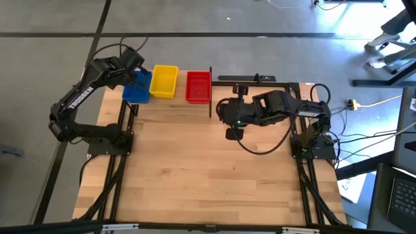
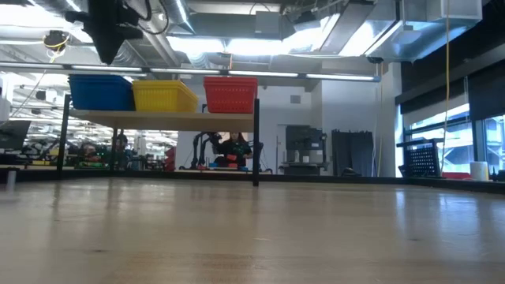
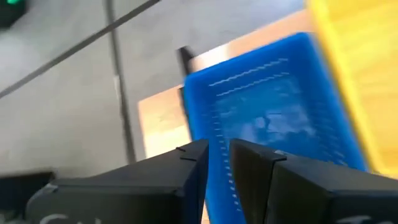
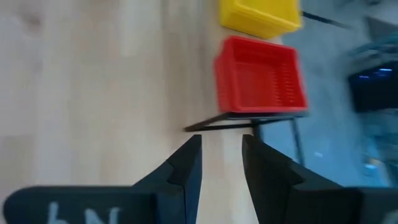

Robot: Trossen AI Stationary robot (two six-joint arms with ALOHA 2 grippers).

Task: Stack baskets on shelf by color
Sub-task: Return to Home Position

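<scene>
Blue [image 1: 136,94], yellow [image 1: 164,81] and red [image 1: 198,86] baskets sit side by side on the wooden shelf [image 2: 158,120] at the table's far edge. In the low view the blue basket [image 2: 101,92], the yellow basket [image 2: 164,96] and the red basket [image 2: 230,94] rest on its plank; how many are nested in each I cannot tell. My left gripper [image 1: 138,79] hovers just above the blue basket [image 3: 273,118], fingers a little apart, touching nothing [image 2: 107,57]. My right gripper [image 1: 222,109] hangs open over the table right of the shelf's black post [image 1: 210,91], pointing toward the red basket [image 4: 261,78].
Black arm bases stand at the table's left [image 1: 107,136] and right [image 1: 312,143] sides with cables. The wooden tabletop [image 1: 208,175] stretches toward the near edge. The shelf's thin black posts [image 2: 256,142] stand at its corners.
</scene>
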